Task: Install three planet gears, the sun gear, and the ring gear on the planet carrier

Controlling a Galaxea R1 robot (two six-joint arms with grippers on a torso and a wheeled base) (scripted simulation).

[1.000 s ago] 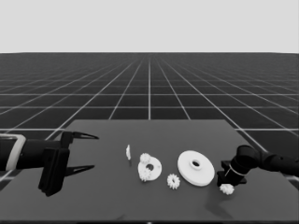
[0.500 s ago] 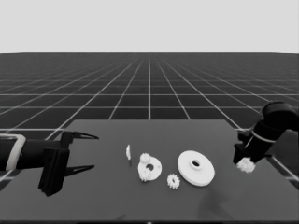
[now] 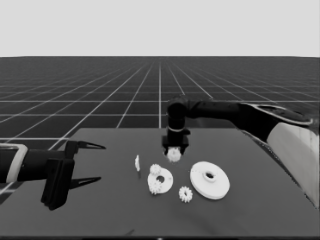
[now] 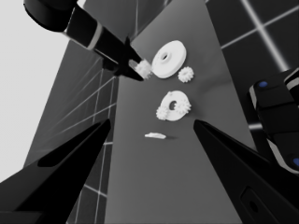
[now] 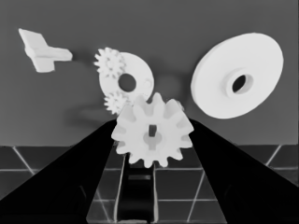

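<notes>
Right gripper (image 3: 174,151) fingers clamped on a gear (image 3: 174,155), above the bench beyond the smaller round part (image 3: 160,180), apparently bearing two gears. Next: lower it on. Left gripper (image 3: 87,162) parked, fingers apart.

Dark table (image 3: 260,220) on gridded floor (image 3: 100,90), pale blank band above horizon.

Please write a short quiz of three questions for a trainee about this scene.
1. True or false: the right gripper holds a gear.
2. How many gears sit on the smaller round part? A) none B) two C) four
3. What lies between the smaller round part and the parked left gripper?

Key: 1 true. 2 B, with one more gear loose beside the larger round part. 3 the thin white piece.
</notes>
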